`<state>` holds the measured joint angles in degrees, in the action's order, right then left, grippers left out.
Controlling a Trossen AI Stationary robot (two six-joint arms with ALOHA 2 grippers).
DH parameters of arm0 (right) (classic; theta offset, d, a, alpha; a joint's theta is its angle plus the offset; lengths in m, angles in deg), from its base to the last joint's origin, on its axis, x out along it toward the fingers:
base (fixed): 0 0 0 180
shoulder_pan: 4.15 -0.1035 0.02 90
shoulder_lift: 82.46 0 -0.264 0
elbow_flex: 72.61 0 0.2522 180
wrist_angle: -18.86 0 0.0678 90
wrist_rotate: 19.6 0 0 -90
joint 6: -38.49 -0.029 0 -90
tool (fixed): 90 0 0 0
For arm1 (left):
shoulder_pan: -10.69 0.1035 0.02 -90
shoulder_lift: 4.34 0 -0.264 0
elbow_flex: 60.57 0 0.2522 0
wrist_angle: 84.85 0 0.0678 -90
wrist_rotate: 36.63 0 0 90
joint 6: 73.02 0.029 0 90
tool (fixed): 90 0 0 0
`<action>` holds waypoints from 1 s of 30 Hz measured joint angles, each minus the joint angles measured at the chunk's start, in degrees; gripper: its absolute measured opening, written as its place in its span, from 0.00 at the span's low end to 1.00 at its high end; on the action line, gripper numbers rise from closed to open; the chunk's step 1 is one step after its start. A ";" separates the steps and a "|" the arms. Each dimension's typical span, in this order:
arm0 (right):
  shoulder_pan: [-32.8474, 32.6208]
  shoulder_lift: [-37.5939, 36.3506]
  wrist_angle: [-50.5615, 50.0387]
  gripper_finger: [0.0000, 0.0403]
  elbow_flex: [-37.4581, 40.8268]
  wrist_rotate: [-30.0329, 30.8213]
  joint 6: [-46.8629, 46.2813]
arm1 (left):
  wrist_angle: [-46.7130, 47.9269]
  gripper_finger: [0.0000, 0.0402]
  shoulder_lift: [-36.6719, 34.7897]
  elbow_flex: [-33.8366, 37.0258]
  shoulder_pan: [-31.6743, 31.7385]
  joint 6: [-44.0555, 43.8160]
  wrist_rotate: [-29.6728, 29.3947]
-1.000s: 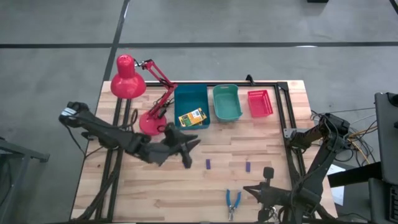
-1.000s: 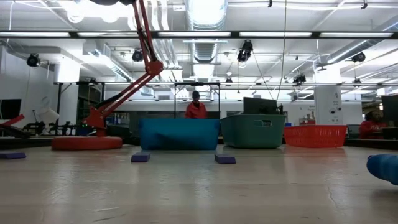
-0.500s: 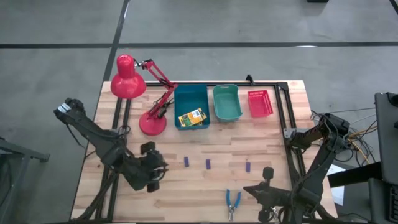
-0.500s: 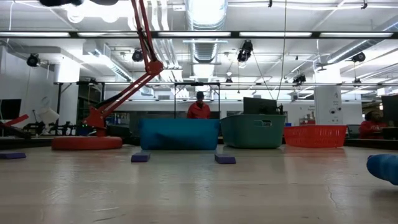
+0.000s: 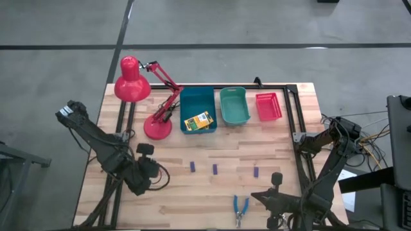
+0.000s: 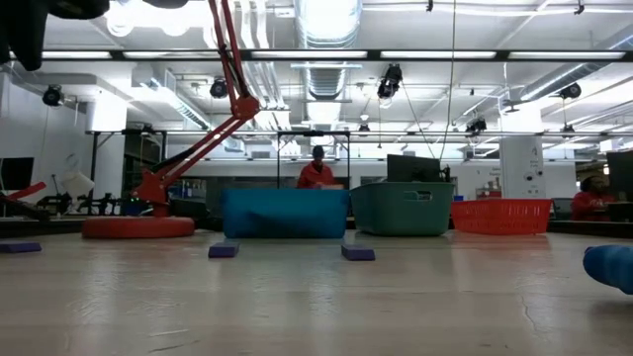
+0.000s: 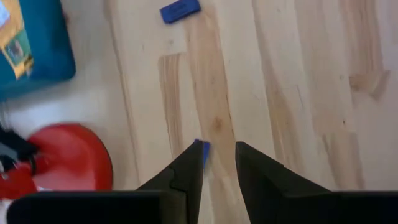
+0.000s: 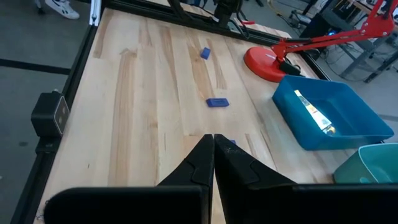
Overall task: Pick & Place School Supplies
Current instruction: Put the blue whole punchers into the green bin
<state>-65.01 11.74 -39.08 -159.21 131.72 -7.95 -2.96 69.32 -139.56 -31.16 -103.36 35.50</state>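
Three purple blocks lie flat in a row on the wooden table. Another purple block peeks out beside a fingertip of my left gripper, on the table far below it. My left gripper hangs high over the table's left part, pointing down, slightly open with nothing between its fingers. Blue-handled pliers lie near the front edge. A yellow-and-green crayon box lies in the blue bin. My right gripper waits shut at the near right, beside the pliers.
Along the far edge stand a red desk lamp, the blue bin, a teal bin and a red basket. Bare wood lies between the block row and the bins. Beyond the table, a person in red shows in the room.
My left gripper has swung from over the left end of the block row toward the table's left edge and sunk a little, tipping from nearly level to pointing down. The leftmost block of the row, covered by the gripper before, now shows lying on the table.
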 joint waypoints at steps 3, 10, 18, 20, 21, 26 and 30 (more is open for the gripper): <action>0.00 0.00 0.00 0.02 0.00 0.00 0.04 | -0.45 0.25 0.00 0.02 0.00 3.73 -0.02; 0.00 0.00 0.03 0.02 0.00 0.00 0.01 | -5.63 0.25 0.00 2.47 -0.15 6.28 1.13; 0.00 -0.02 0.11 0.02 0.00 0.00 0.03 | -12.10 0.25 -2.69 8.60 -3.55 5.43 2.88; 0.00 -0.02 0.13 0.02 0.00 0.00 0.04 | -11.32 0.25 -4.88 10.58 -4.12 3.74 2.91; 0.00 -0.02 0.15 0.02 0.00 0.00 0.04 | -11.50 0.25 -6.05 11.55 -4.23 2.63 2.90; 0.00 -0.04 0.17 0.02 0.00 0.00 0.04 | -13.08 0.25 -11.90 15.64 -4.24 -2.64 2.85; 0.00 -0.07 0.17 0.02 0.00 0.00 0.06 | -12.86 0.25 -16.71 18.61 -4.24 -2.82 2.62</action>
<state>-65.01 11.67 -38.91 -159.21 131.72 -7.88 -15.82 52.61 -120.95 -35.40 -106.18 38.13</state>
